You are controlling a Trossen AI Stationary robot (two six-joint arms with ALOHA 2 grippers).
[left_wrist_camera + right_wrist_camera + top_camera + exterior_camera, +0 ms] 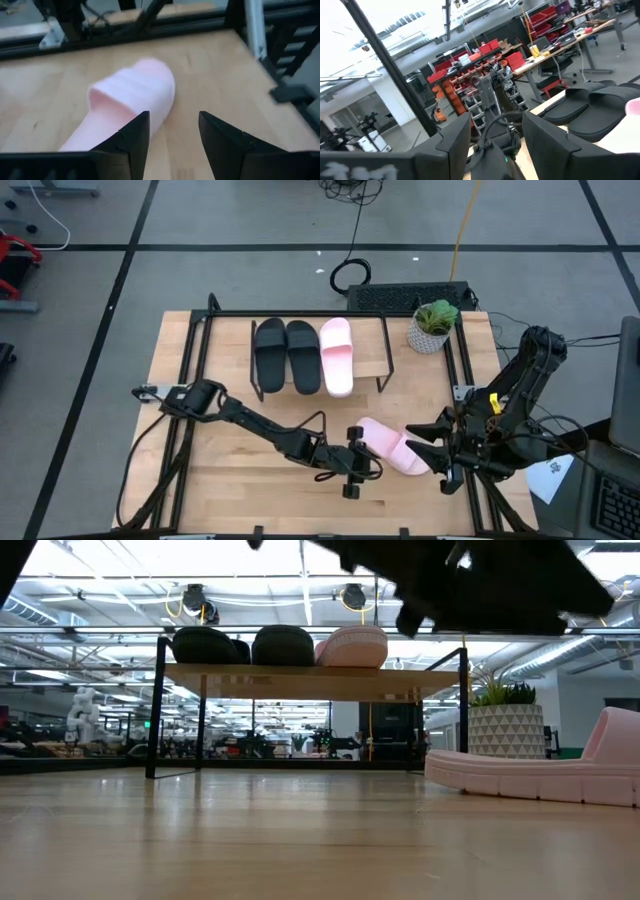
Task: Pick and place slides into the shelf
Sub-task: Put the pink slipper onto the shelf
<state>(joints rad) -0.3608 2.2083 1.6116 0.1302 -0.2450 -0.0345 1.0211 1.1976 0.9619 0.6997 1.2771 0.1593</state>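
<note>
Three slides sit on the shelf (pixel 370 367), upper centre; last pink slide (pixel 392 446) remains lower right. I see left gripper (pixel 172 137) released, right gripper (pixel 496 134) apparently released too.

Even bright overhead light, soft shadows, glaring ceiling lamps in low view, left wrist view blurred

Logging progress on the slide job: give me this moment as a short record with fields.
on shelf: black pair and one pink slide, side by side
loose slide: second pink slide on the table, near the front right
left gripper: open, beside the loose slide, not holding it
right gripper: open, empty, held high above the table
other items: potted plant at the back right corner
</note>
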